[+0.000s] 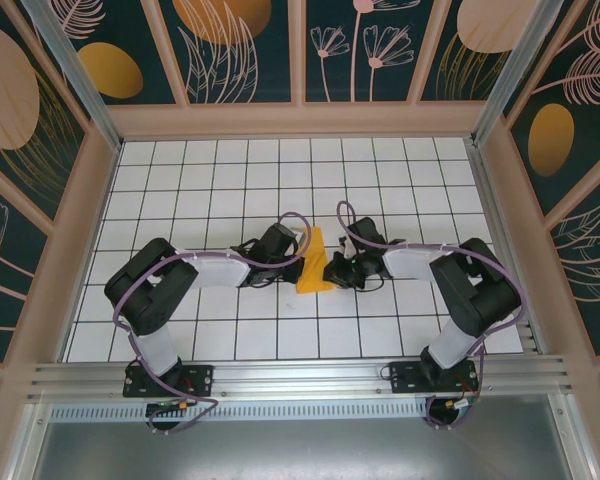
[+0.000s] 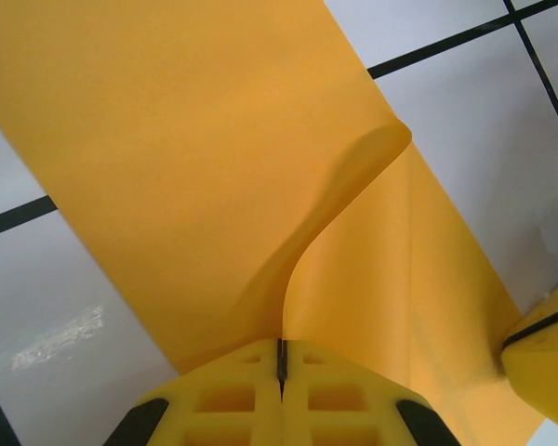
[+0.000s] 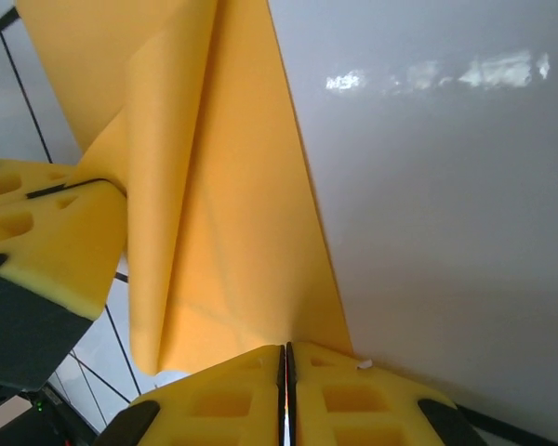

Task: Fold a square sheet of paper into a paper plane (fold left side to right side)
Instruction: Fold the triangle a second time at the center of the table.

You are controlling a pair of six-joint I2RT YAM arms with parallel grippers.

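The orange-yellow sheet of paper (image 1: pixel 316 268) lies folded in the middle of the table, between my two grippers. In the left wrist view, one layer of the paper (image 2: pixel 214 158) curls up off the layer beneath. My left gripper (image 2: pixel 282 358) is shut on the edge of that raised flap. From the other side, my right gripper (image 3: pixel 286 358) is part open at the near edge of the paper (image 3: pixel 232 214). The two grippers stand close together: the left gripper (image 1: pixel 298 262) and the right gripper (image 1: pixel 333 270) are less than a tile apart.
The white gridded table (image 1: pixel 280 180) is walled on three sides by patterned panels (image 1: pixel 300 50). An aluminium rail (image 1: pixel 300 378) runs along the near edge by the arm bases. Both arms reach inward, with purple cables (image 1: pixel 352 228) looping over the wrists.
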